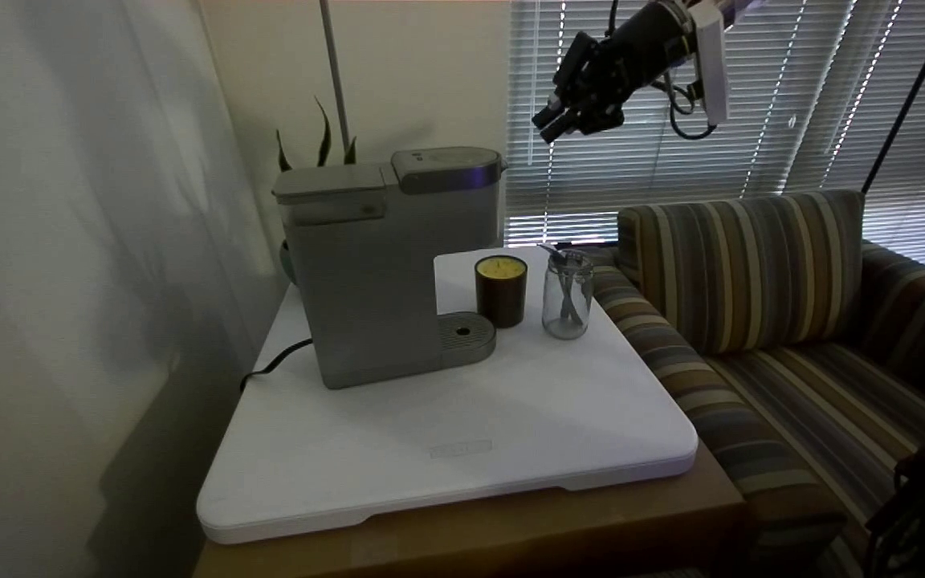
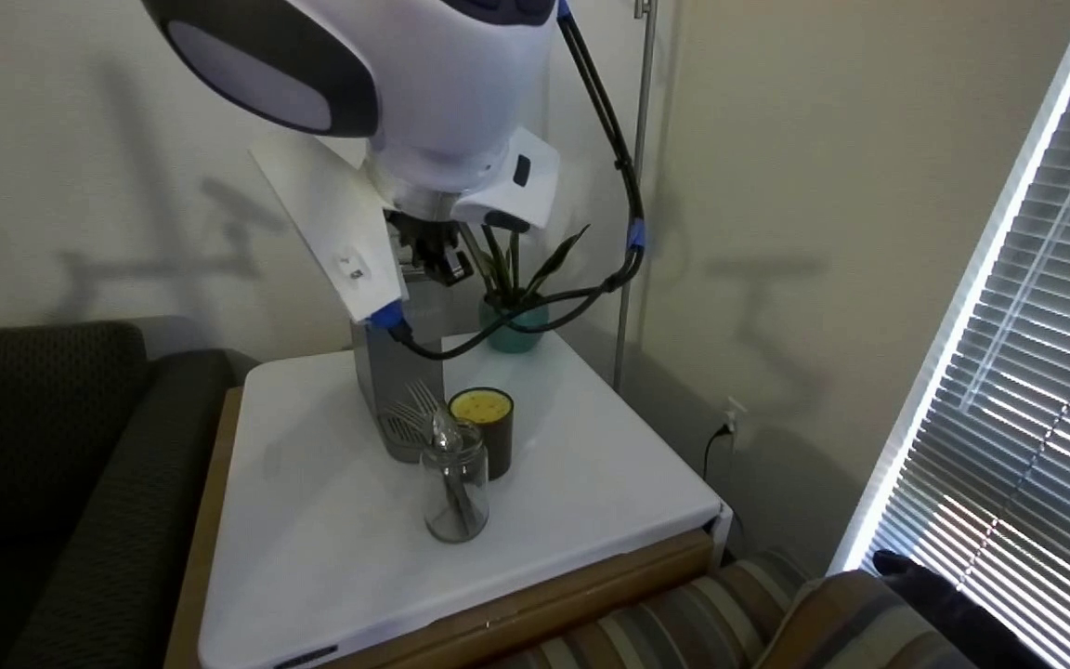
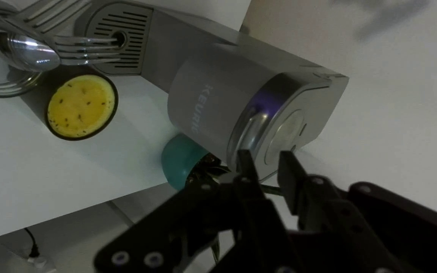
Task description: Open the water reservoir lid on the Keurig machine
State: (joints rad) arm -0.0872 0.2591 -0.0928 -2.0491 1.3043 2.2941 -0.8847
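The white table [image 1: 559, 393] looks smooth and firm, so the machine [image 1: 374, 281] could slide under a sideways shove. That tall, boxy grey body stands on it with a short ledge [image 1: 469, 339] in front and is probably hard plastic, its weight likely depending on the water inside, which does not show. It should bear a gentle upward pull without shifting.

The gripper [image 3: 266, 156] hangs in the air, apart from the machine, its jaws a narrow gap apart with nothing between them.

The rounded head [image 1: 446, 166] over the ledge is the wrong part to lift. The lid [image 1: 332, 180] lies flat and closed behind it, on top of the machine at the end away from the ledge. It seems light, stiff and a little slick, and its hinge, which cannot be made out, is likely the fragile part. The flat top offers little to pinch; a free edge is the better hold, caught from beneath and eased upward.
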